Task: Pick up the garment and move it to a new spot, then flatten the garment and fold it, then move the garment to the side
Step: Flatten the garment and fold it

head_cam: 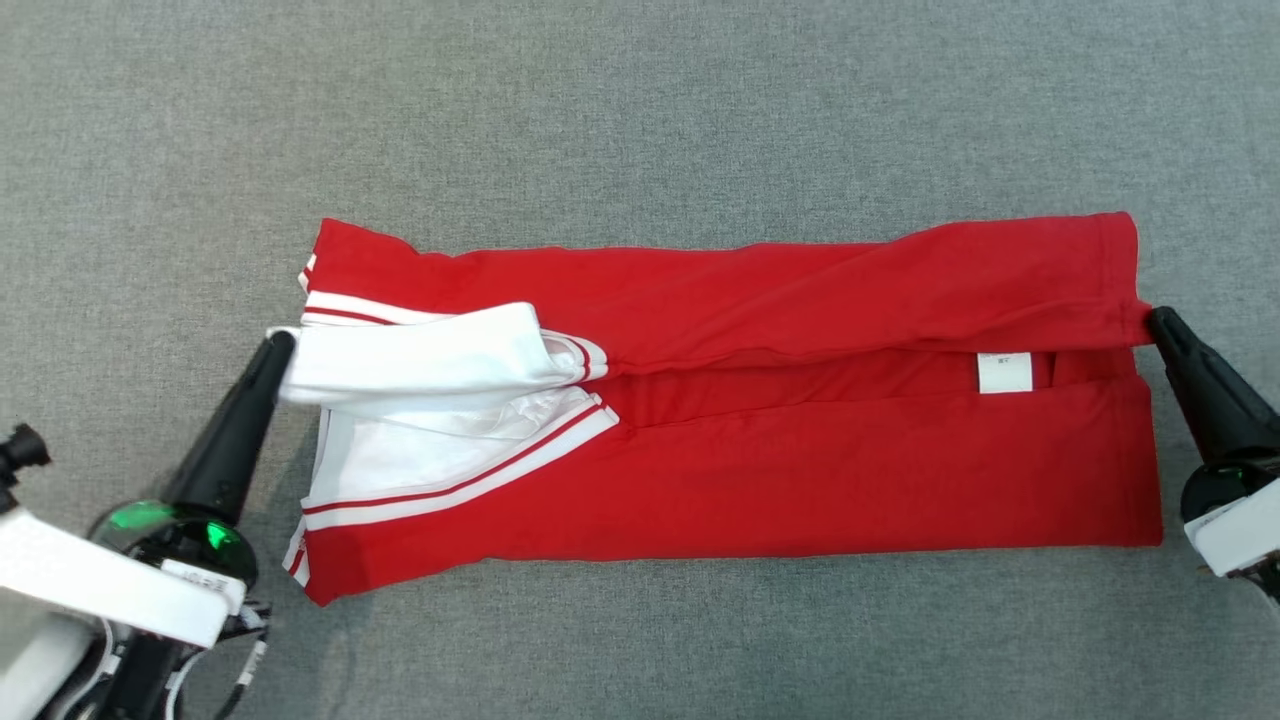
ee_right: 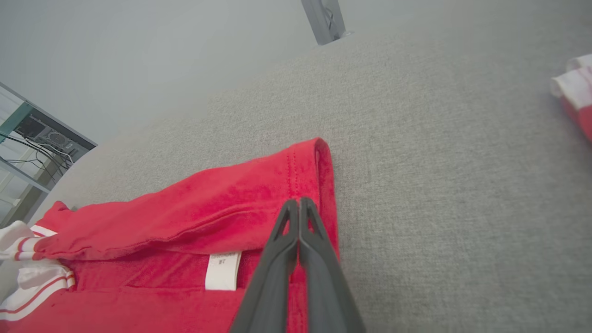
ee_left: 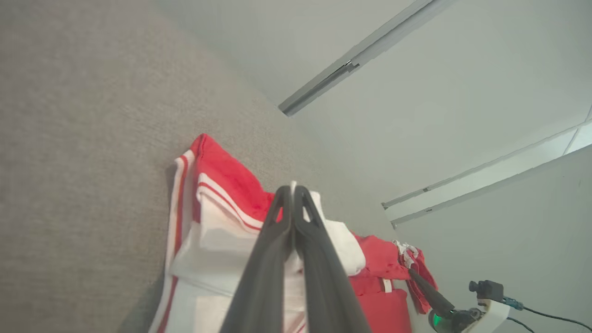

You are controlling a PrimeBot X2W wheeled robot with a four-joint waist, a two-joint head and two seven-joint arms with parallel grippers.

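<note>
My left gripper [head_cam: 280, 345] is clenched on the white end of the garment [head_cam: 800, 480], far left of its white label [head_cam: 1004, 372]; my right gripper [head_cam: 1158, 318] is pinched shut on the red hem corner, just right of that label; the garment lies flat as a long band on the grey surface [head_cam: 640, 120], its far flap turned over to end just above the label; I judge moving and flattening done, the first lengthwise fold in hand; further folds and the shift aside remain; the label's small print is too tiny to read; no brand shows.

The left pincer [ee_left: 292, 188] pinches the garment [ee_left: 226, 182] by white cloth.
</note>
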